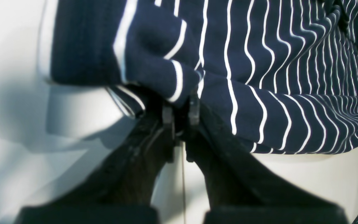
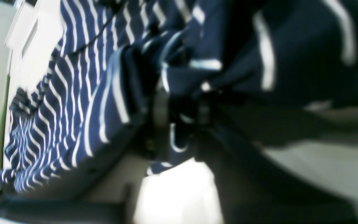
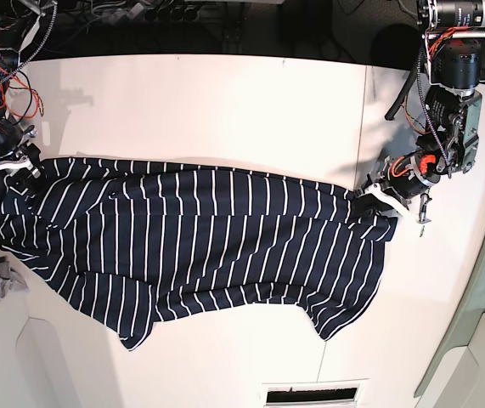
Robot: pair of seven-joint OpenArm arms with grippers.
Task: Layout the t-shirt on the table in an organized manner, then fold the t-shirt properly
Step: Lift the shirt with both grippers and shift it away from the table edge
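t-shirt (image 3: 191,242) spread on table (image 3: 225,102), fingers (image 1: 167,115) seemingly pinching corners

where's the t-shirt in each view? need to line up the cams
Left wrist: the t-shirt fills the top and right, a bunched edge pinched in the left gripper.
Right wrist: blurred, it covers the top and left, a fold clamped in the right gripper.
Base: spread across the middle of the table, stretched between both arms.
Shared landmark: the shirt's thin white stripes on navy, over the white tabletop.
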